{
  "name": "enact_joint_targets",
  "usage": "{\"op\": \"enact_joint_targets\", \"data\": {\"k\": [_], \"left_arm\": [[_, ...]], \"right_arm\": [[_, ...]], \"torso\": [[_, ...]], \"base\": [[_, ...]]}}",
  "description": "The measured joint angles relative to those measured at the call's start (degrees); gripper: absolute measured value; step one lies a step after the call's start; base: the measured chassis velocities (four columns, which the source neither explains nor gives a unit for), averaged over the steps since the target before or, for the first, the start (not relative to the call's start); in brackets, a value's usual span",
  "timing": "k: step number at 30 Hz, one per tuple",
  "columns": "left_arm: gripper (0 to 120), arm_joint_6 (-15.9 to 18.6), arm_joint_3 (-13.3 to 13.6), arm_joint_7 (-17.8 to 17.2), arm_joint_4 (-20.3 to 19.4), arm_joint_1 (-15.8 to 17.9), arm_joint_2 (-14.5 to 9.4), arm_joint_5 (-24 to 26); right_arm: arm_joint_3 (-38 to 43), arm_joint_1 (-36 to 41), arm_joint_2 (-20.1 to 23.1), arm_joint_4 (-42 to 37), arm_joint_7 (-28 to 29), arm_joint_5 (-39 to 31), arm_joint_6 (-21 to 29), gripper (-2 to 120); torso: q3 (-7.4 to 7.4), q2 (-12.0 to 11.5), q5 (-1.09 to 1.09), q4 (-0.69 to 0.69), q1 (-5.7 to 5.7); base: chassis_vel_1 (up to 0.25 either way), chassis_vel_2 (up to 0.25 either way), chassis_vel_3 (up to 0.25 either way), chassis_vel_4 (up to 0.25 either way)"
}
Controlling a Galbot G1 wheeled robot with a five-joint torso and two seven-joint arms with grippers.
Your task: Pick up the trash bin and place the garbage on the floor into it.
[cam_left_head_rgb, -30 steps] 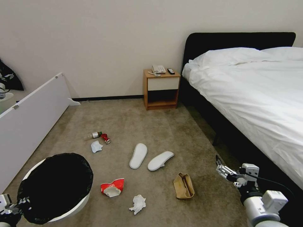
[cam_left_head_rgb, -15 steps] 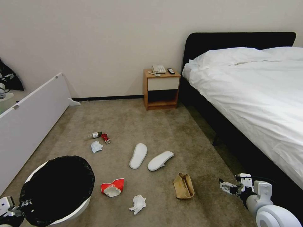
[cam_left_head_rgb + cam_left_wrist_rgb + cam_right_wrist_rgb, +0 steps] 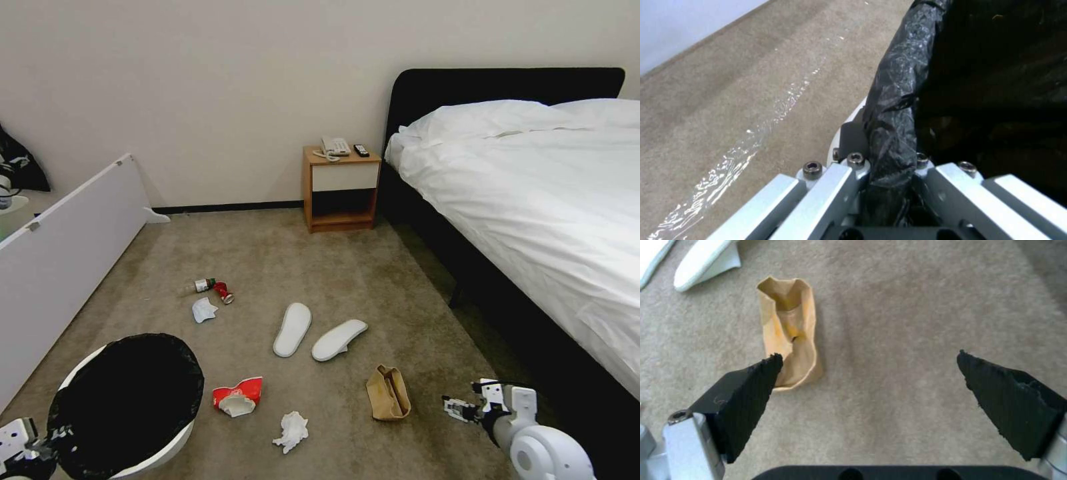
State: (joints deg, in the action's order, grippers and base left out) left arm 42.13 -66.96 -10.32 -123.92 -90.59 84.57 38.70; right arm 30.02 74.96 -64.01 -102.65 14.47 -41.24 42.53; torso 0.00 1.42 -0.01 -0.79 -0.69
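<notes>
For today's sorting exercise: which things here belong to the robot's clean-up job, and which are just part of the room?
Job: trash bin, held by left gripper; slippers, paper bag, carton, crumpled paper, bottle, can, mask; right gripper.
Room: bed, nightstand, phone.

- Trash bin: round, white, lined with a black bag folded over its rim, tilted.
- On the beige carpet: two white slippers side by side, brown paper bag, red-white carton, crumpled white paper, clear bottle, red can, white mask.
</notes>
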Motion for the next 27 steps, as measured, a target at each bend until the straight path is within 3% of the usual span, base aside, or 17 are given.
{"op": "enact_joint_targets", "data": {"k": [27], "left_arm": [[2, 0.0, -1.0, 0.2, -0.1, -0.7, 0.7, -0.6]], "right_arm": [[-8.1, -12.9, -5.8, 19.3, -3.1, 2.4, -2.3, 100]], "torso": [[0.0, 0.0, 0.0, 0.0, 0.0]], "base": [[0.0, 0.0, 0.0, 0.0]]}}
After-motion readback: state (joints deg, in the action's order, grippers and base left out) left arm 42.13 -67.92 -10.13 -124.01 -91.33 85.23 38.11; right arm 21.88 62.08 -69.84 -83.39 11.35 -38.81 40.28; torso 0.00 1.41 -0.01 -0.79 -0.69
